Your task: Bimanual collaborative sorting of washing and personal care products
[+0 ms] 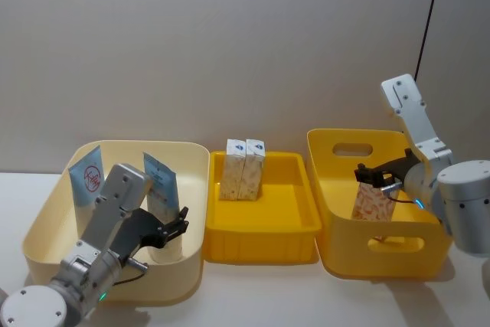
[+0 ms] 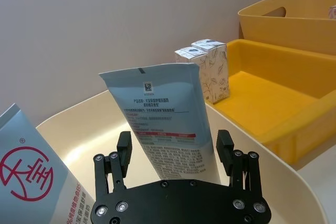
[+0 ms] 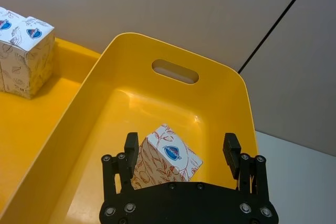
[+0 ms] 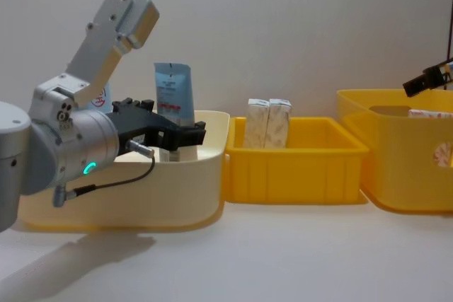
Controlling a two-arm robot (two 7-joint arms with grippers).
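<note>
"Over in the cream bin, what is the left gripper up to?"

"Its jaws are spread, one on each side of an upright squeeze tube, low on the body. I'd say close there squarely and lift straight, so the second tube just beside it isn't knocked."

"And the right gripper?"

"Spread as well, straddling a cream carton that sits in the deep yellow bin. Two more cartons stand together in the middle tray."

"Anything you can't make out?"

"The tube's foot is hidden behind the gripper body, the second tube is cut off at the edge, and I cannot tell whether the right gripper touches the carton."
</note>
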